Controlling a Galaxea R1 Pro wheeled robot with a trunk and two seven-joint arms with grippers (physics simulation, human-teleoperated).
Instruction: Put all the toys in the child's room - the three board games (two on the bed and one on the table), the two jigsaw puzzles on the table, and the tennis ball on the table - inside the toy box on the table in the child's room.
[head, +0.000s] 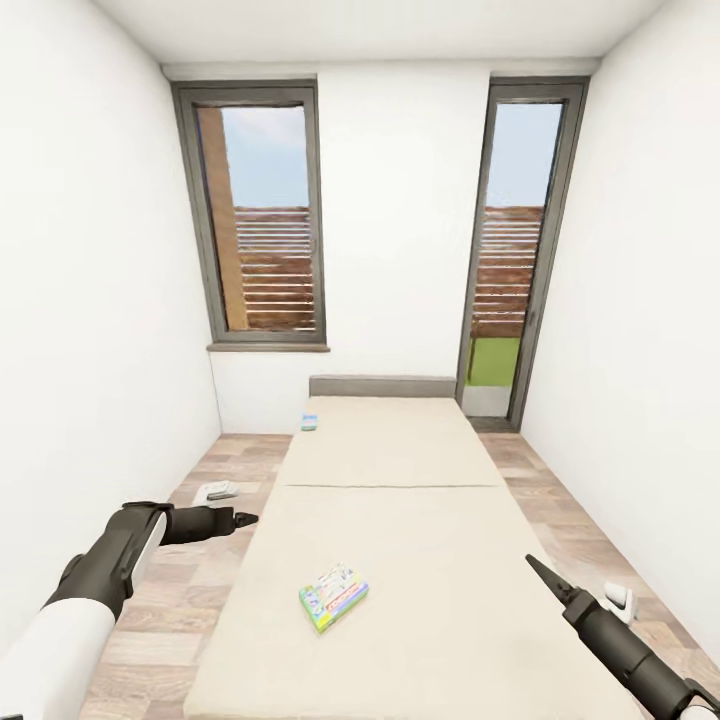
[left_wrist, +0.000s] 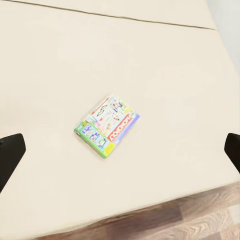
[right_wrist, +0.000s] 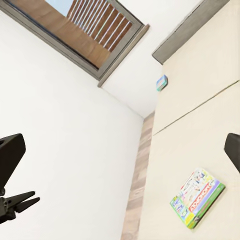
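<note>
The bed (head: 400, 470), with a plain beige mattress, runs from the near foreground to the far wall. A white-green Monopoly board game (head: 333, 596) (left_wrist: 107, 126) (right_wrist: 197, 197) lies flat on the bed's near half. A small blue board game (head: 310, 422) (right_wrist: 161, 82) sits at the bed's far left corner. My left gripper (head: 248, 518) hovers open over the bed's left edge, up and left of the Monopoly box, and its fingers (left_wrist: 10, 155) stand wide apart. My right gripper (head: 532, 562) is open and empty over the bed's right side. The table, toy box, jigsaw puzzles and tennis ball are out of view.
White walls close in on both sides, leaving narrow strips of wood-plank floor (head: 205, 560) beside the bed. A small white-grey object (head: 217, 490) lies on the floor to the left, another white one (head: 620, 601) to the right. Two tall dark-framed windows (head: 262, 215) fill the far wall.
</note>
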